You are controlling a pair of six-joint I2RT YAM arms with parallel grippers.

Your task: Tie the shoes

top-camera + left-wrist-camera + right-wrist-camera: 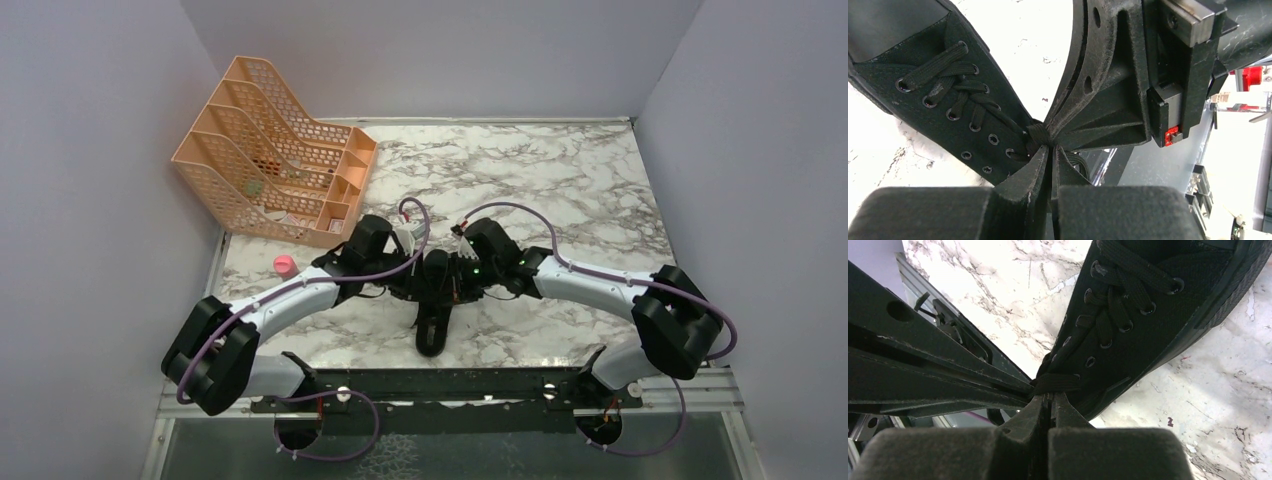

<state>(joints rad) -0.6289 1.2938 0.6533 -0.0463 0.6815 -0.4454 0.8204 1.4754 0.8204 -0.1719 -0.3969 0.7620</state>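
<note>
Pinching one lace [1037, 134] at the top eyelets: left gripper [1050, 151] and right gripper [1048, 399], both clamped on it, tips meeting, probably to draw tension. Shoe [436, 320] lies on bench [560, 180], between the arms.

Pale lilac walls [90, 120] on 3 sides, white marble-patterned table [560, 180], peach mesh file rack [270, 160] at back left.

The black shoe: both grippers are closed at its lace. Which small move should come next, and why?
Probably draw the left gripper and right gripper slowly apart. Both pinch the lace tip to tip at one spot right at the shoe, so separating them should take up slack.
</note>
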